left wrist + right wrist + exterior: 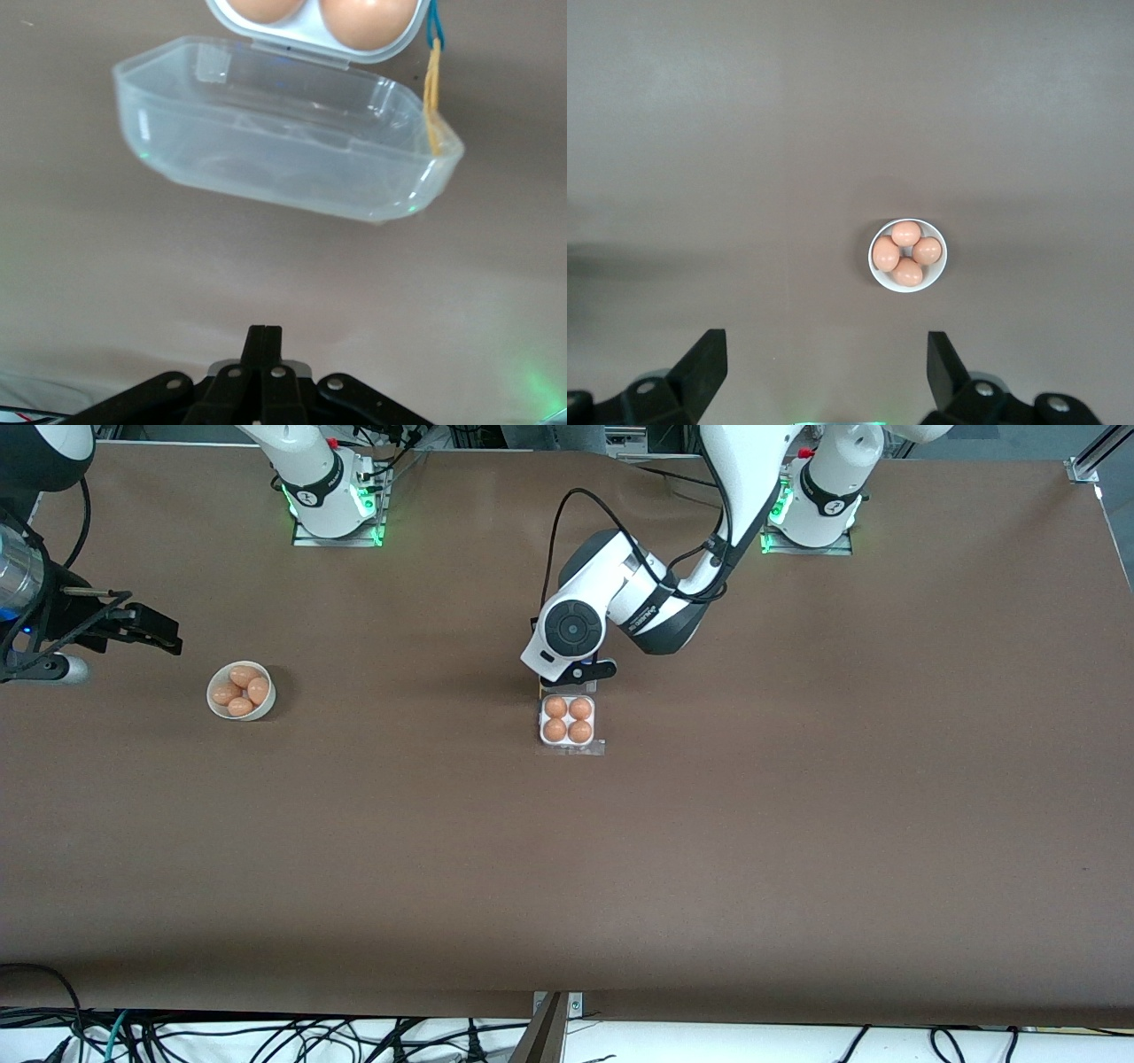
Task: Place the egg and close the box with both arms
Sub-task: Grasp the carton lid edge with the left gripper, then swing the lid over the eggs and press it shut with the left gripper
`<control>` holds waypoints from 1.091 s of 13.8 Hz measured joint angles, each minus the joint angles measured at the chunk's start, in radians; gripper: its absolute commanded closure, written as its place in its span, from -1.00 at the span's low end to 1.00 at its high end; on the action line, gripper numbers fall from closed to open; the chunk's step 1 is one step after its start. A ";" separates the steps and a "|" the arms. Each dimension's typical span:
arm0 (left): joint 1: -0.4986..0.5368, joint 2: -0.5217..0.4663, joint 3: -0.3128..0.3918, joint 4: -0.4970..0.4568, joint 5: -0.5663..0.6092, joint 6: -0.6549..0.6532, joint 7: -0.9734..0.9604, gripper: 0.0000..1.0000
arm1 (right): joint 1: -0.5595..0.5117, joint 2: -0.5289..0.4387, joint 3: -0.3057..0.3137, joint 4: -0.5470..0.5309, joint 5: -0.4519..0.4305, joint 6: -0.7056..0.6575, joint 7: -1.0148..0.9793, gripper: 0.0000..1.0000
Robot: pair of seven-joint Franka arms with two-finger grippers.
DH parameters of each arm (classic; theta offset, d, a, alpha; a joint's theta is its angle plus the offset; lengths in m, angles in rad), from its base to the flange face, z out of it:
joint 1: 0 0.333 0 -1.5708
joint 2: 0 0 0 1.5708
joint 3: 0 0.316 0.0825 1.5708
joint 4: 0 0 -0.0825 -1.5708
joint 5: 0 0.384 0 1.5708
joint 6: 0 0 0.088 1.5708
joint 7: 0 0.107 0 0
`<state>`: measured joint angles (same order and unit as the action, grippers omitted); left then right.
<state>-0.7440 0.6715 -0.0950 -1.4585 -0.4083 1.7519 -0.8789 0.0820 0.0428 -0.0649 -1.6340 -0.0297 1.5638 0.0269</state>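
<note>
Front view: the box [568,721] sits near the middle of the table [797,824], its white tray holding four eggs [567,719], one in each cell. No cell is vacant. The left arm [744,487] reaches in from its base and bends down so that the left gripper [580,676] hangs low over the table, just beside the box edge that faces the robot bases. The gripper itself is mostly hidden under the wrist here. The right gripper [146,627] is held up over the right arm's end of the table, near a white bowl [241,691] with four spare eggs; this arm waits.

Left wrist view: the clear lid [283,146] is swung open and lies back from the tray, hollow side up, toward the left gripper [264,341]. Its fingers are pressed together, holding nothing, and stand apart from the lid rim. A yellow string [432,102] hangs at one corner of the box.

Right wrist view: the right gripper [824,359] has its fingers spread wide and empty, high above the bowl [876,266].

Assessment: egg placement appears complete. Remaining work is lid closure; the left gripper looks positioned to push the lid up and over the tray.
</note>
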 measured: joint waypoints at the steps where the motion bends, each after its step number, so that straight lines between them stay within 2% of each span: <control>1: -0.001 0.012 0.001 0.014 0.000 0.002 -0.003 1.00 | 0.000 0.000 0.001 0.000 0.000 0.000 0.001 -1.00; 15: 0.009 0.035 0.049 0.041 0.000 0.071 -0.004 1.00 | -0.001 0.000 0.003 0.000 0.012 0.007 0.002 -1.00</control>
<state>-0.7345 0.7066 -0.0456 -1.4178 -0.4083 1.8233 -0.8832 0.0812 0.0428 -0.0621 -1.6336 -0.0177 1.5706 0.0289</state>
